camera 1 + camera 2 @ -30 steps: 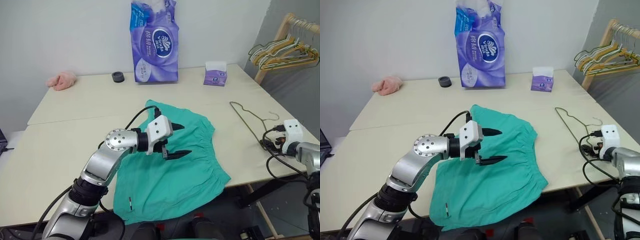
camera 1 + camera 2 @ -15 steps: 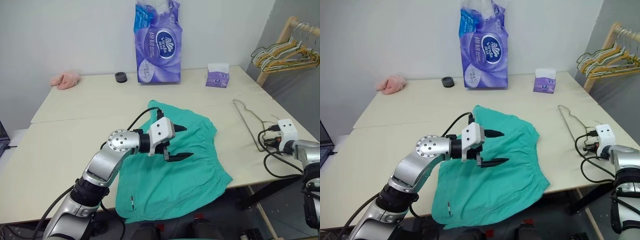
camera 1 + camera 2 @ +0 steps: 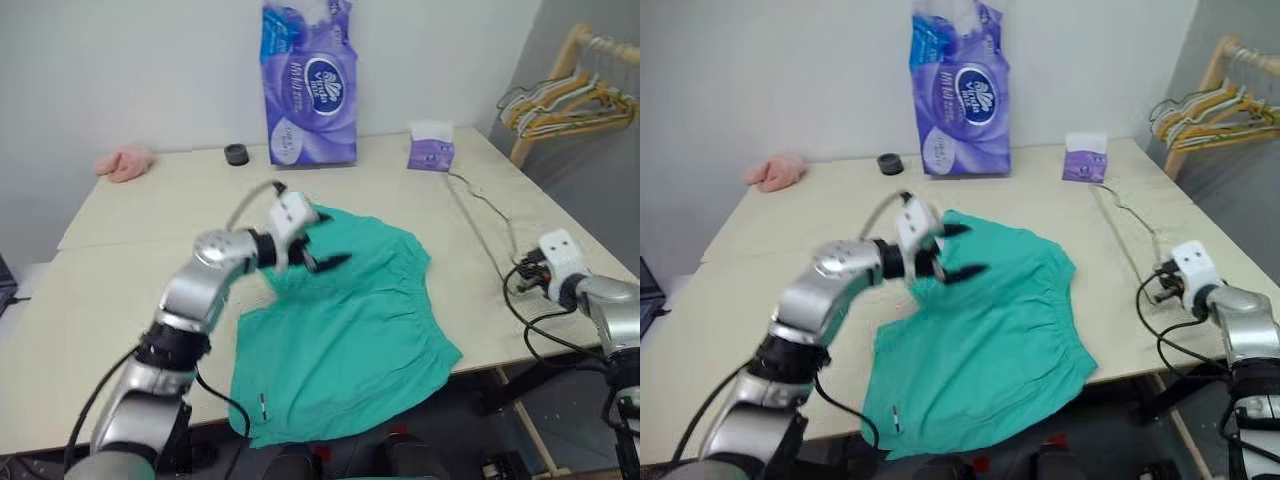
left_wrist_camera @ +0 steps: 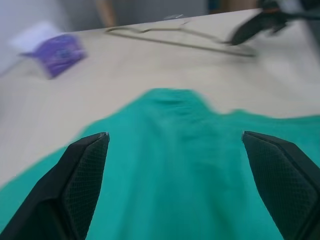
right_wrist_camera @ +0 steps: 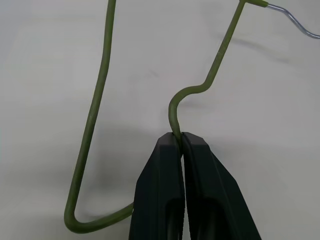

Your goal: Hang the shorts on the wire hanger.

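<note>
The right hand [image 5: 181, 136], clamped on the thin olive wire hanger [image 5: 95, 115], may let it slip; the left hand [image 4: 175, 145] gapes over the teal cloth shorts [image 3: 350, 330].

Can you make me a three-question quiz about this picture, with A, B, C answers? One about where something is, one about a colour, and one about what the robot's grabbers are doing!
1. Where does the purple tissue pack stand?
A. At the far edge of the table, by the wall
B. On top of the shorts
C. On the floor

2. What colour are the shorts?
A. Pink
B. Teal-green
C. Purple

3. What is the right end effector doing?
A. Open over the shorts
B. Shut on the wire hanger
C. Holding the tissue box

Answers:
1. A: the tissue pack stands upright at the back of the table.
2. B: the shorts are teal-green.
3. B: the right end effector pinches the wire hanger between shut fingers, while the left end effector is open over the shorts.
</note>
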